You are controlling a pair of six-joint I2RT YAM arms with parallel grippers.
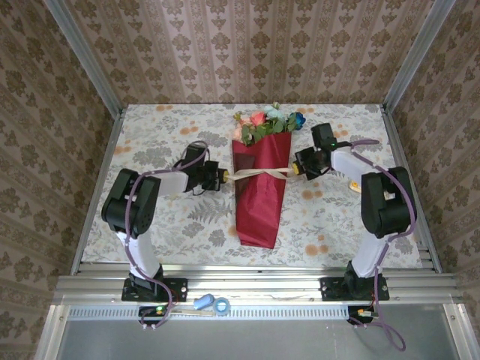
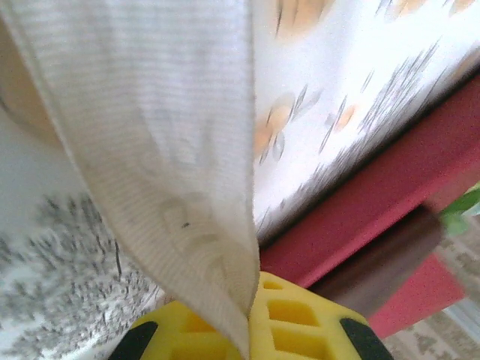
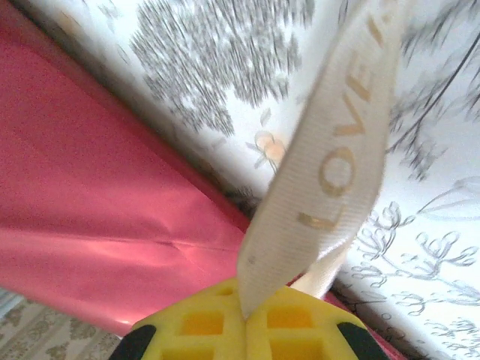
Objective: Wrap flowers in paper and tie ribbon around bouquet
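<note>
The bouquet [image 1: 260, 196] lies between the two grippers, with the ribbon [image 1: 259, 174] across its middle. The left gripper [image 1: 218, 177] and right gripper [image 1: 298, 169] each pinch one ribbon end. I think both should pull evenly away from the bouquet, so the tie tightens without dragging it.

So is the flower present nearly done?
Nearly. The flowers are already wrapped in the red paper. The ribbon crosses it, and the left hand and right hand each pinch an end. Left to do, it seems: tightening it into a bow.

Left arm [image 1: 131, 199] and right arm [image 1: 384, 199] share black joints, white links, purple cables [image 1: 192, 154], yellow latticed fingers [image 2: 330, 307].
</note>
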